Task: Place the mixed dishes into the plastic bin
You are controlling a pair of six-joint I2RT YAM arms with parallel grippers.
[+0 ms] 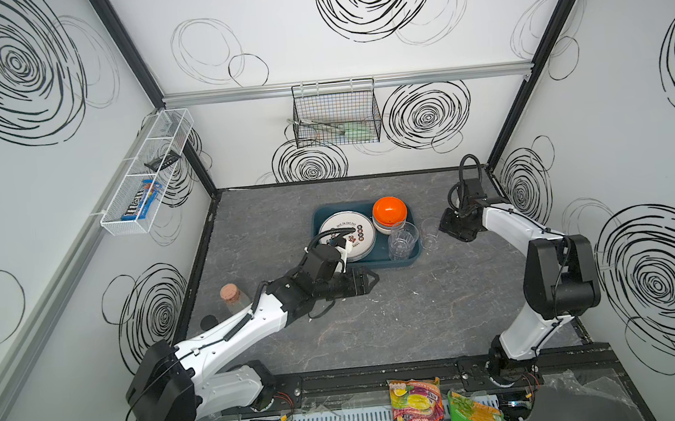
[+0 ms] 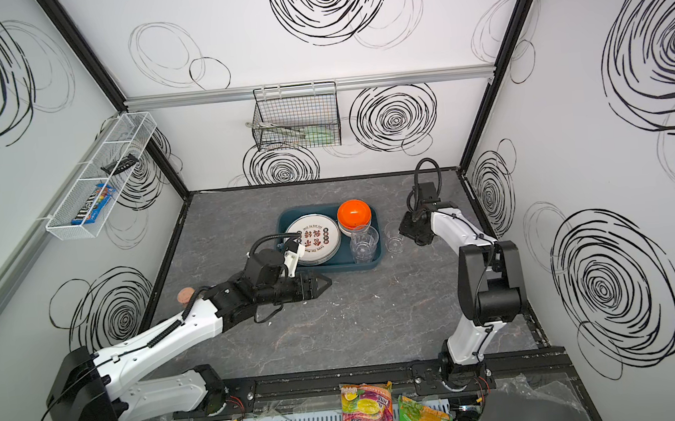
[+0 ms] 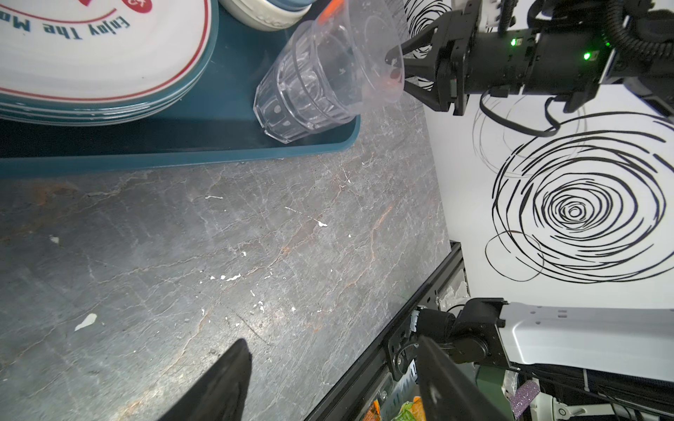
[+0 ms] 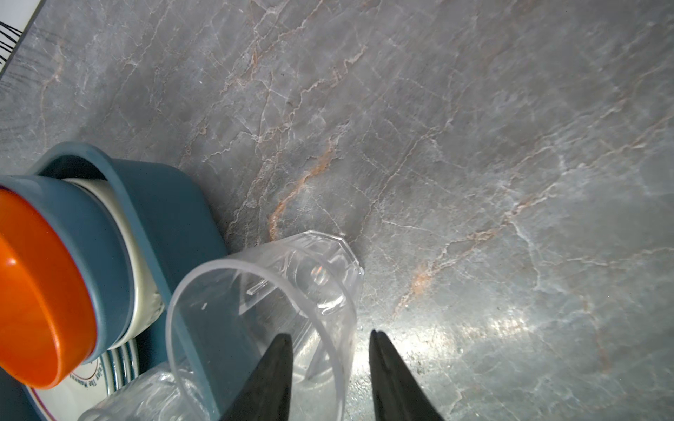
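Tumbler (image 4: 291, 284) at bin's (image 4: 164, 204) 3 o'clock; right gripper (image 4: 330, 333) apart, astride rim. Next: clamp, lift in. Left gripper (image 3: 333, 342) agape.

The tumbler (image 4: 262, 310) whose rim stands between the fingers of the right claw (image 4: 330, 332) is clear, smooth and glossy, perhaps plastic. Just beside the claw, the bin (image 4: 175, 204) looks matt plastic and the orange bowl (image 4: 36, 291) glossy. Beneath it the stone-patterned tabletop (image 4: 474, 145) shines dully.
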